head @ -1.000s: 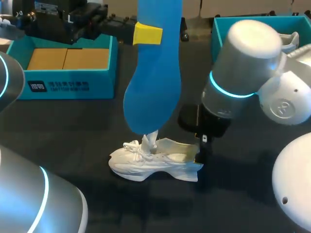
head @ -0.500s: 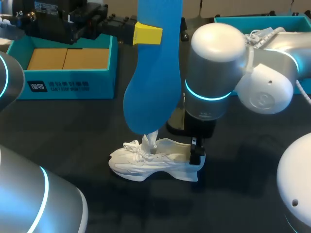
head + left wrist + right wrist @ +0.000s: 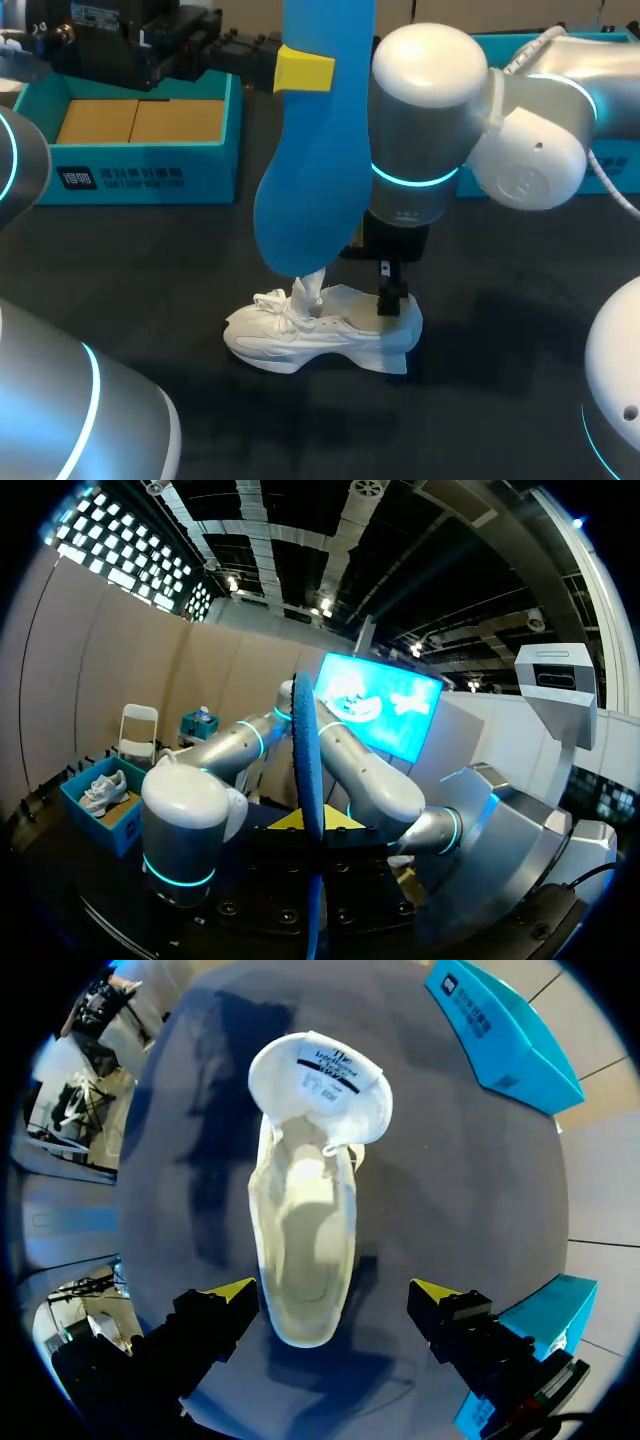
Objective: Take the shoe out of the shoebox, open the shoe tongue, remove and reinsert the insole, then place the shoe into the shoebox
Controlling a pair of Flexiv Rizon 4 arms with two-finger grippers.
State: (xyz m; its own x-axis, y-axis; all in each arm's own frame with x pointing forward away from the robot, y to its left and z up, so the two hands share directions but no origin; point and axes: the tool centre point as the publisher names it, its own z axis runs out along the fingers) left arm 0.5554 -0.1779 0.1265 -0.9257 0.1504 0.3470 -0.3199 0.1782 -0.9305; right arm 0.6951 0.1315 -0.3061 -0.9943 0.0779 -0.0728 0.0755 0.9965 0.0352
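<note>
The white shoe lies on its sole on the black table, toe to the left, its tongue pulled up and open. My right gripper hangs open right above the heel end of the shoe, one yellow tip on each side and touching nothing; in the head view the right gripper sits low over the heel. My left gripper holds the blue insole upright high above the shoe, and in the left wrist view the left gripper is shut on the insole, seen edge-on.
A teal shoebox with a cardboard bottom stands at the back left. A second teal box stands at the back right, behind my right arm. In the right wrist view both boxes lie off to the right of the shoe.
My right arm has swung left, bringing its open gripper from beside the shoe's heel to above it. The left arm, insole and shoe have stayed put.
</note>
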